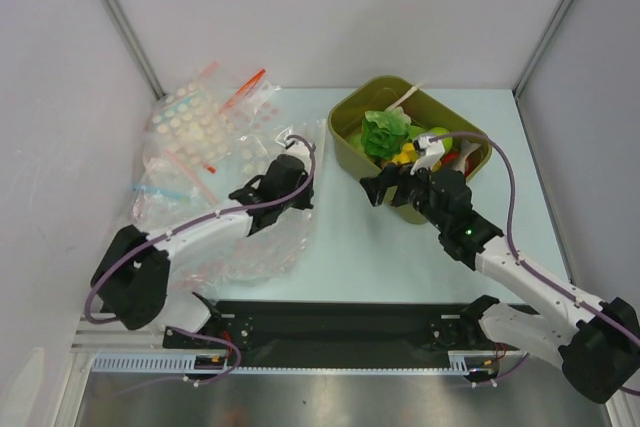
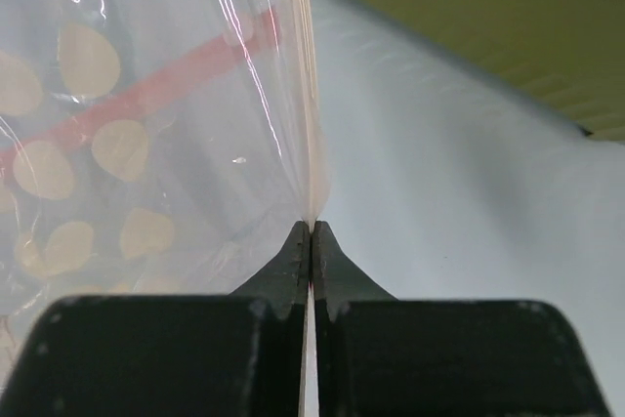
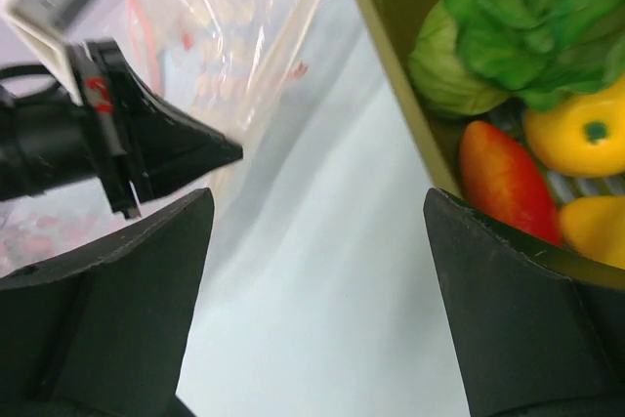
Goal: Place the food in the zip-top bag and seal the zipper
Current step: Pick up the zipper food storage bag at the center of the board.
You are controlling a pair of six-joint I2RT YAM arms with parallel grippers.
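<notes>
The clear zip-top bag [image 1: 262, 245] with white dots lies at the left of the table. My left gripper [image 1: 298, 169] is shut on its thin colourless edge, which stands upright between the closed jaws in the left wrist view. The ruffled green lettuce [image 1: 385, 130] and a round yellow fruit [image 1: 405, 155] lie in the olive bin [image 1: 345, 142]. My right gripper [image 1: 385, 185] is open and empty just outside the bin's near-left wall. In the right wrist view [image 3: 318, 202] the lettuce [image 3: 527, 17] and yellow fruit [image 3: 576, 134] lie to its right.
A pile of other clear bags [image 1: 200, 127] with red, pink and blue strips lies at the back left. A red fruit [image 3: 508, 183] and other toy fruit share the bin. My left gripper [image 3: 146, 148] shows left of my right fingers. Walls enclose the table.
</notes>
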